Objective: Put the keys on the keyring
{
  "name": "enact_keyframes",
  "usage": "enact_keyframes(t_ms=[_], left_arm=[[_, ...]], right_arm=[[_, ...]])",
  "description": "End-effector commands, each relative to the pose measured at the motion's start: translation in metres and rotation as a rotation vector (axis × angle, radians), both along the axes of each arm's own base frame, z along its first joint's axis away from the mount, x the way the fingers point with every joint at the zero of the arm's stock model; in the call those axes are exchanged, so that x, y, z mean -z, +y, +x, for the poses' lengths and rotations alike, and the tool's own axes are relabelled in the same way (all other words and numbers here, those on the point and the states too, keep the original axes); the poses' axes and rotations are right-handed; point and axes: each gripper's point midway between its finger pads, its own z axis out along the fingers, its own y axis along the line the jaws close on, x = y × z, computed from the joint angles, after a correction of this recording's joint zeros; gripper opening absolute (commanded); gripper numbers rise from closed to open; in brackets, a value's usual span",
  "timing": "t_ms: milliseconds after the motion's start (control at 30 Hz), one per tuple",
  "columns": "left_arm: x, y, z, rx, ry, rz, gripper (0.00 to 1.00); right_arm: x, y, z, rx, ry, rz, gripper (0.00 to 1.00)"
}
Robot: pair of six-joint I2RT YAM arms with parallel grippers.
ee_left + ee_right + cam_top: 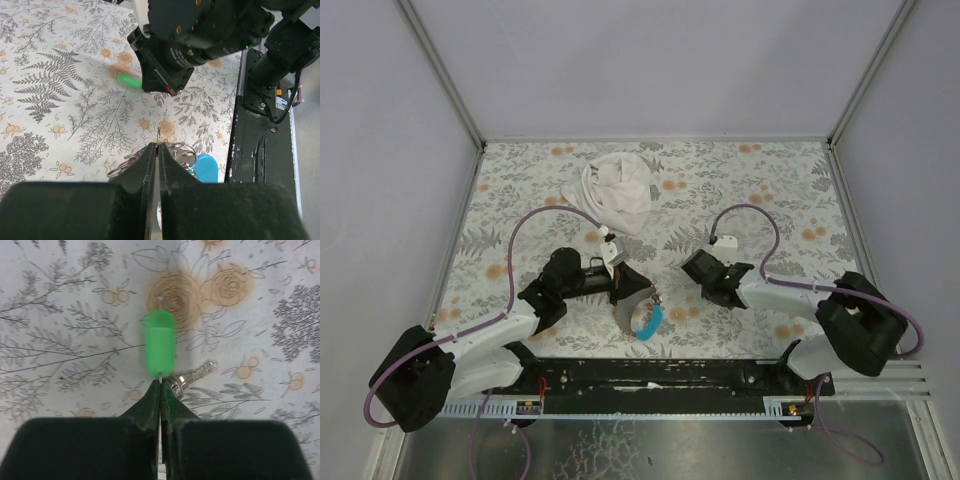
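While the right end effector (pixel 160 384) is pressing its two fingers shut, the green key (pixel 160 347) is sitting right at its tips. It is touching them where the green head is meeting the metal part. I cannot tell if the key is being pinched or only touched. The key is looking tiny, with a bright green plastic head, a bit blurry, and a thin silver blade pointing off to one side. It is sitting over the flowery surface (pixel 770 190), to the right of the keyring (pixel 177 151). The left end effector (pixel 156 147) is squeezing shut on the keyring's thin metal ring, close to the near edge of the surface. A grey strap (pixel 625 318) and a light-blue piece (pixel 205 167) are sitting just beside that ring.
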Motion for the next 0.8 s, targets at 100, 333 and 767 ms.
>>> enact_keyframes(t_ms=[100,333,767], left_arm=[[-0.015,0.0,0.007,-0.042,-0.036,-0.04,0.0],[-0.017,0.004,0.01,-0.076,-0.047,-0.045,0.0],[-0.018,0.006,0.01,-0.085,-0.051,-0.047,0.0]], right_arm=[[-0.01,0.021,0.022,0.198,-0.151,-0.042,0.0],[-0.007,0.044,0.029,0.176,-0.121,-0.04,0.01],[-0.044,0.047,0.022,-0.096,-0.08,-0.091,0.86]])
